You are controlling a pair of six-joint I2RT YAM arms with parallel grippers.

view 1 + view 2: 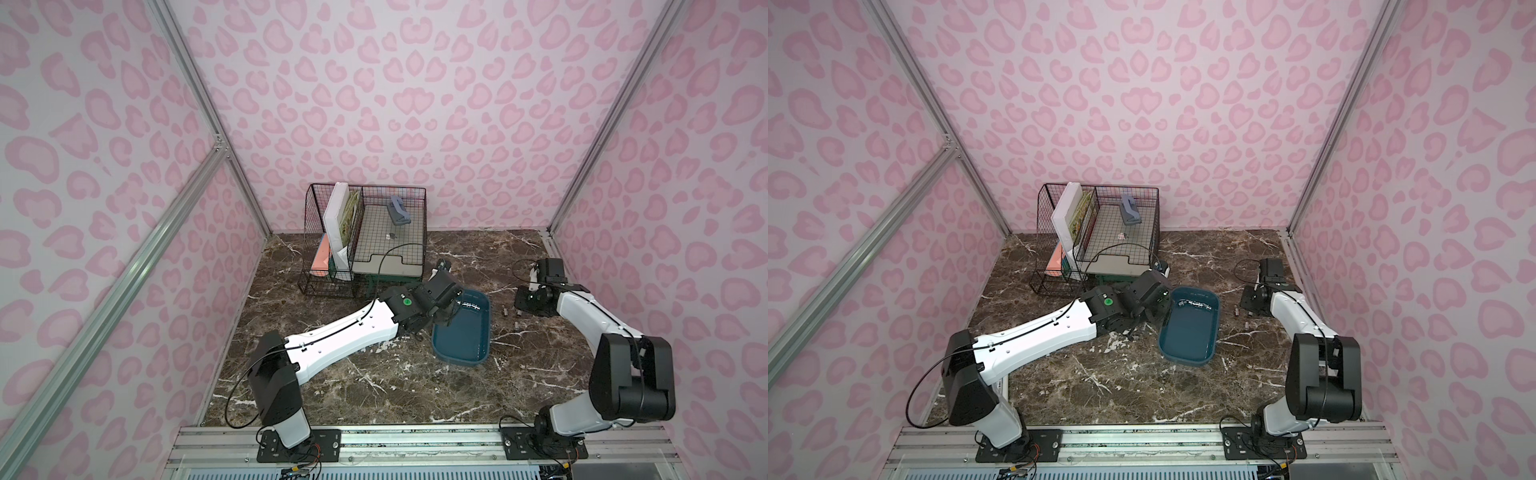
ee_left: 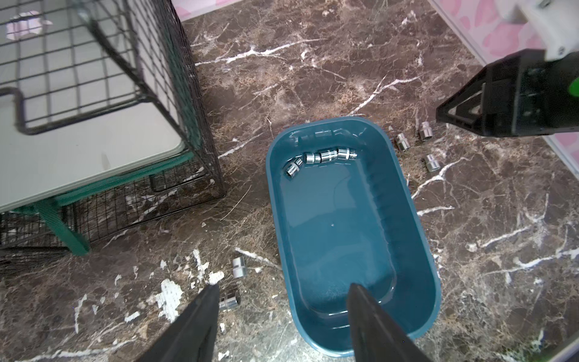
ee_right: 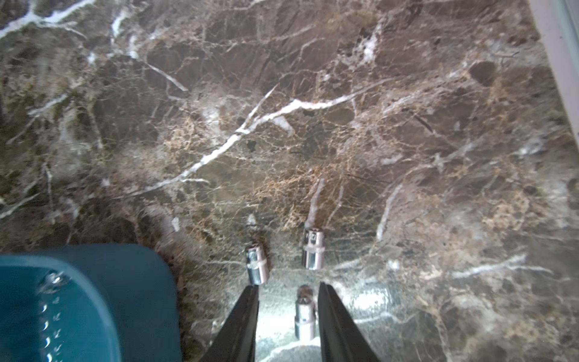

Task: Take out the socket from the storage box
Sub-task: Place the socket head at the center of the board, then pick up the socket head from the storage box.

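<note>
We find small chrome sockets [image 2: 322, 156] clustered at the far end of the shallow teal plastic storage box [image 2: 338, 235]. Left gripper [image 2: 283, 285] released, straddling its rim; right gripper [image 3: 289, 285] released around a tabletop socket [image 3: 304, 316]. Descending here risks tipping the box.

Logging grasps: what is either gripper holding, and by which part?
Nothing is held. The left gripper is open and empty; the right gripper is open around a socket that lies loose on the table.
</note>
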